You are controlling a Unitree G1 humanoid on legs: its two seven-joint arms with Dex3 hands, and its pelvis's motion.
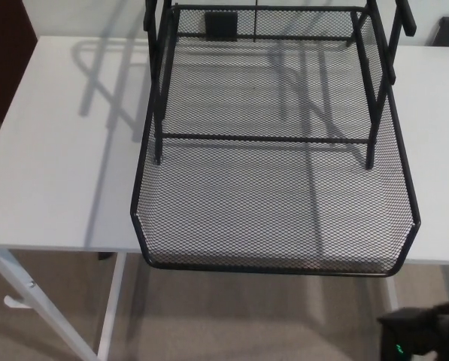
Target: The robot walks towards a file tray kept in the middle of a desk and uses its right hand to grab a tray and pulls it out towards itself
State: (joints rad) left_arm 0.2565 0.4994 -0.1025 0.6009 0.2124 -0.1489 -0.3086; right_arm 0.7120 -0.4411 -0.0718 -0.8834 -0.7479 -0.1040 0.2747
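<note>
Mesh of the black wire file tray [273,195] juts past the near edge of the white rectangular desk [59,165], its front rim hanging over the grey carpet floor [209,316]. Only part of the robot's black right hand [427,335] shows at the lower right corner, well clear of the tray; whether its fingers are apart or together cannot be told.

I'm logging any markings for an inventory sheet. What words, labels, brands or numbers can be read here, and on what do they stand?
None can be read.
The mesh tray, its frame and the desk bear no text.
A dark plate on the tray's far wall shows no lettering.
A small green light glows on the robot part at lower right; it is a light, not a readable sign.
</note>
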